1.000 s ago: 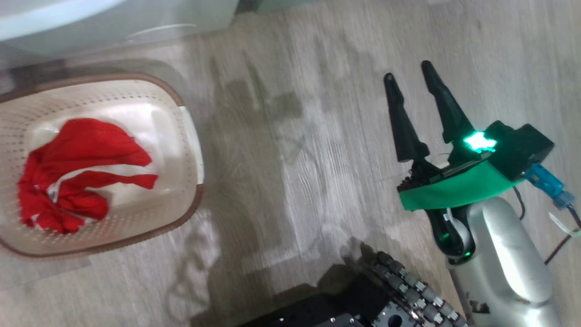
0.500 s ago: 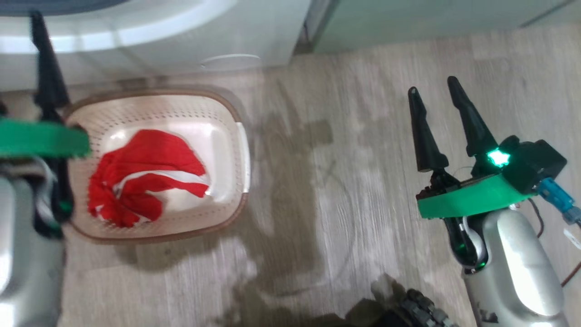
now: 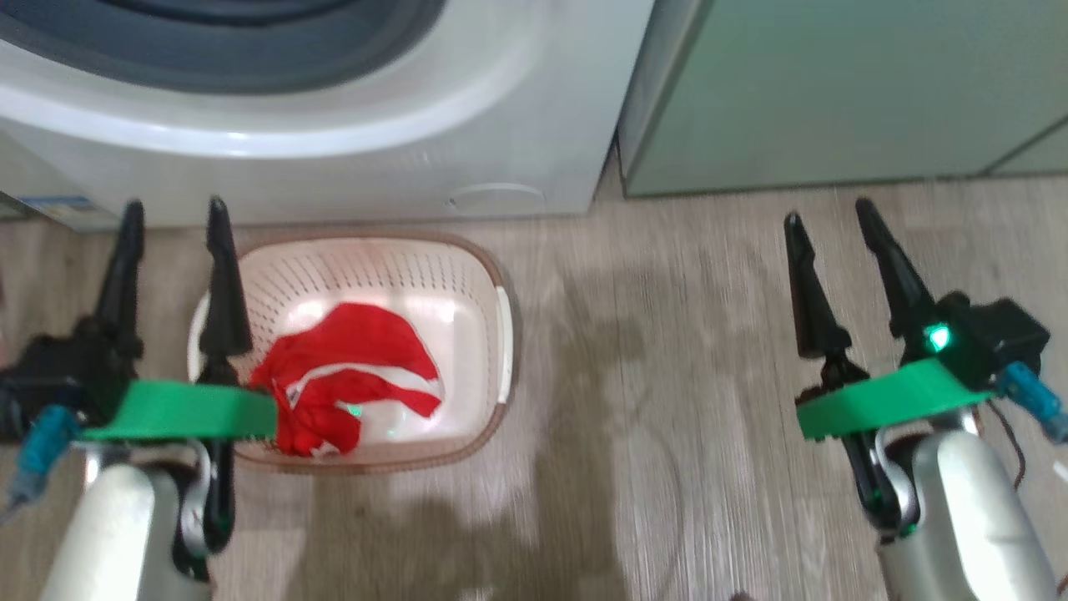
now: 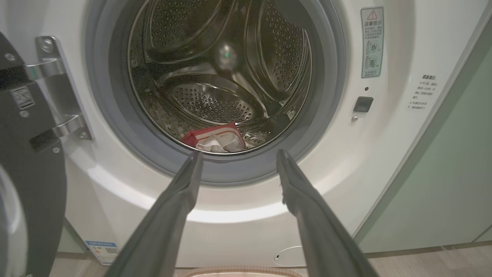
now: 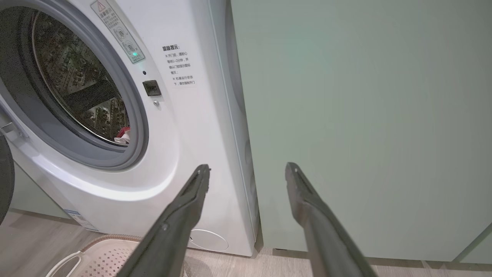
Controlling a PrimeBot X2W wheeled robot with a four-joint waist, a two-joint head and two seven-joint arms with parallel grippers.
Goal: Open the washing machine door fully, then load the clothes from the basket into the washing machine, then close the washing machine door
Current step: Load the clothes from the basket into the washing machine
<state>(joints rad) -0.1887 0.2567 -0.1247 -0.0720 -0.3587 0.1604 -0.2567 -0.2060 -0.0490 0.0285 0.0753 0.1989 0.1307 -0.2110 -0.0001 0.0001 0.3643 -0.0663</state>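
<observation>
The washing machine (image 3: pixel 534 125) stands at the top of the head view, its door (image 4: pixel 34 184) swung open to the left on a metal hinge. On the floor before it sits the cream basket (image 3: pixel 488 392), with the red clothes (image 3: pixel 350 376) crumpled inside. A red and white piece (image 4: pixel 215 139) lies at the front of the steel drum (image 4: pixel 215 61). My left gripper (image 3: pixel 175 207) hovers open over the basket's left rim, holding nothing, its fingers (image 4: pixel 184 192) pointing at the drum mouth. My right gripper (image 3: pixel 828 213) is open and holds nothing, well right of the basket.
Pale green cabinets (image 3: pixel 834 92) adjoin the machine on the right and face my right gripper (image 5: pixel 248 166). Wood-look floor (image 3: pixel 651 351) lies open between the basket and my right arm. The basket's white handle (image 5: pixel 67 263) shows at the bottom left of the right wrist view.
The head camera has swung and tilted up, bringing the machine, the cabinets and my left gripper into the picture. The basket and the red clothes look unmoved. Both grippers stay open.
</observation>
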